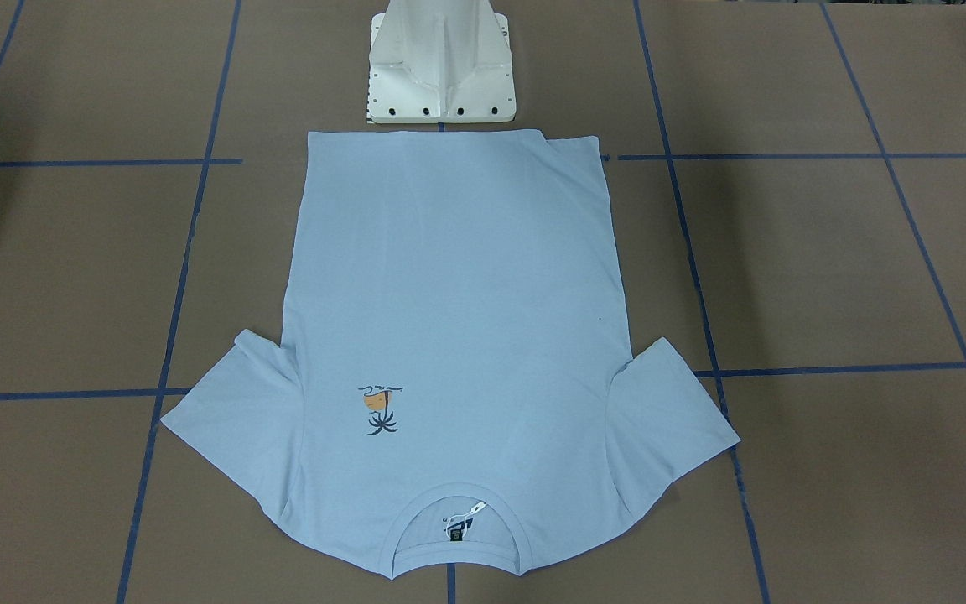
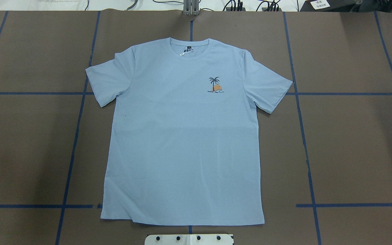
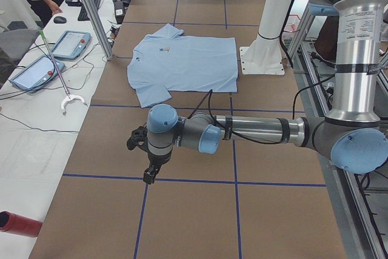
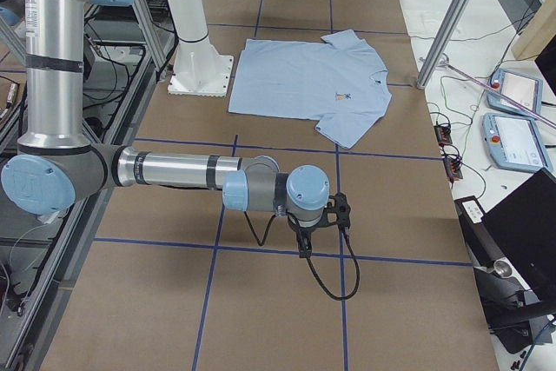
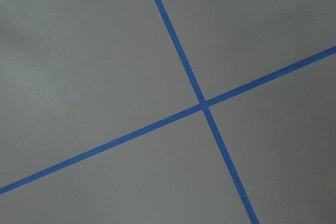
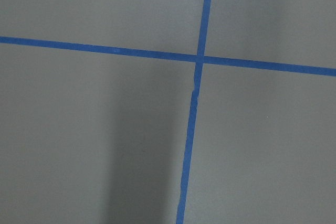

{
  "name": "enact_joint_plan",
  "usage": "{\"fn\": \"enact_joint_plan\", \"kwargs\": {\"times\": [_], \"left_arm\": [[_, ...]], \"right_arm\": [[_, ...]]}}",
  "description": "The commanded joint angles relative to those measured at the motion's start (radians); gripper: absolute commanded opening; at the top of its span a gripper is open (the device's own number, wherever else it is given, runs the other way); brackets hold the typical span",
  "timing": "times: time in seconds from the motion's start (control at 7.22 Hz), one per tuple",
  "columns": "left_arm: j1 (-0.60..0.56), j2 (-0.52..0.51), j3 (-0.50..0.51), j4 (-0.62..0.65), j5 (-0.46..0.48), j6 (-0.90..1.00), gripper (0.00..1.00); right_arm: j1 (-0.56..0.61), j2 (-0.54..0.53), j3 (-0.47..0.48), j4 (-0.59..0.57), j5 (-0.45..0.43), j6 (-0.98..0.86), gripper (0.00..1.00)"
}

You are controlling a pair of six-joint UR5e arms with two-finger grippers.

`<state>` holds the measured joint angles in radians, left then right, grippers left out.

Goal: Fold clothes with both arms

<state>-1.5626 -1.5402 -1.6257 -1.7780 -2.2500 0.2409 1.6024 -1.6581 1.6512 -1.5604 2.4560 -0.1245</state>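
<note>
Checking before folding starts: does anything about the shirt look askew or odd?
Mostly no: the T-shirt lies flat, print up. Only its hem corner on the robot's left is stepped, not square, and a tiny dark speck marks that side.

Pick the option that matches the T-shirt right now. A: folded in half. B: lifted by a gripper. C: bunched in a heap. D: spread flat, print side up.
D: the T-shirt lies spread flat on the table with its chest print facing up.
</note>
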Motion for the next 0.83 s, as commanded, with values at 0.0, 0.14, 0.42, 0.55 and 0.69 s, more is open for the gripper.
{"fn": "enact_joint_plan", "kwargs": {"times": [0.0,0.14,0.42,0.55,0.69], "left_arm": [[0.001,-0.003,0.003,-0.001,0.001,0.0,1.0],[0.002,-0.015,0.003,-0.004,0.0,0.0,1.0],[0.006,-0.061,-0.013,-0.012,-0.003,0.001,1.0],[0.01,-0.095,-0.008,-0.015,-0.003,0.0,1.0],[0.019,-0.106,-0.014,-0.032,-0.003,0.003,1.0]], "right_arm": [[0.001,0.004,0.004,0.002,-0.012,0.017,1.0],[-0.001,0.015,0.002,0.003,-0.012,0.026,1.0],[-0.047,0.075,0.007,0.003,-0.005,0.054,1.0],[-0.117,0.177,0.004,0.005,-0.009,0.057,1.0],[-0.18,0.255,-0.013,0.003,-0.009,0.071,1.0]]}}
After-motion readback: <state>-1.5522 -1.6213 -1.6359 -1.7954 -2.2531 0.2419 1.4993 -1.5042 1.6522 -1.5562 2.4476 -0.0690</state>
